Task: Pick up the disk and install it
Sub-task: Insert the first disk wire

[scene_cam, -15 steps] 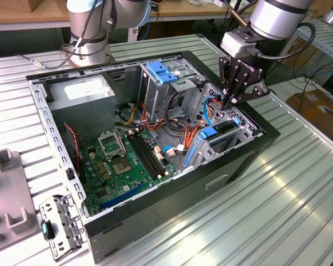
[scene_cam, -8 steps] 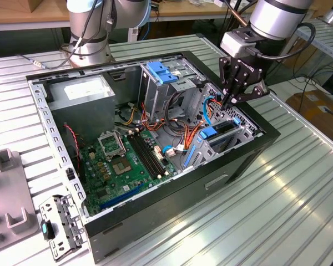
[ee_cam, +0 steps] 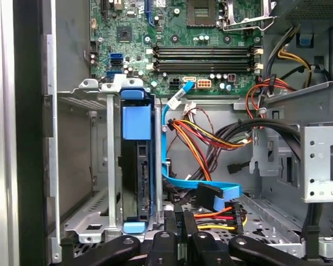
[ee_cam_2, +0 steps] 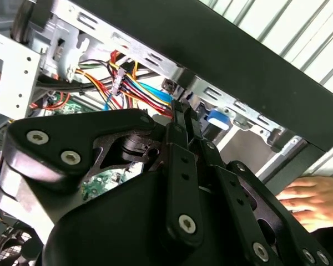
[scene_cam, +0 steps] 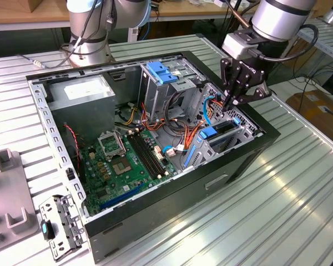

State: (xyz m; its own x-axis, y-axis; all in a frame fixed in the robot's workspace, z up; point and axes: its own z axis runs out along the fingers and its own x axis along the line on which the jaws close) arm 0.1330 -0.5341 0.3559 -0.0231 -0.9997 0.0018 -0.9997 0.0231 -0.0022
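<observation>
The gripper (scene_cam: 235,103) hangs just above the right-hand end of the open computer case (scene_cam: 255,149) in the exterior view, its black fingers (ee_cam_2: 184,124) pressed together with nothing between them. The disk (ee_cam: 137,166) stands on edge in the lower drive bay (ee_cam: 94,221), framed by its blue plastic rails, with a blue tab at each end; in the exterior view it sits just below the gripper, beside the blue and orange cables (ee_cam: 200,138). It looks seated in the bay already, though how deep it sits I cannot tell.

To finish this step well, I judge the push should run straight along the rails, with the closed fingertips meeting the blue tab squarely and not the thin sheet-metal cage. The loose ribbon of cables lies close by and could snag, so a slow, vertical approach is wise.

The case is matt black outside and bare grey steel inside, punched with slots. The motherboard (scene_cam: 127,160) is glossy green, studded with small parts. The desk (scene_cam: 299,188) is ribbed aluminium. A person's hand (ee_cam_2: 311,197) rests near the case in the second wrist view
</observation>
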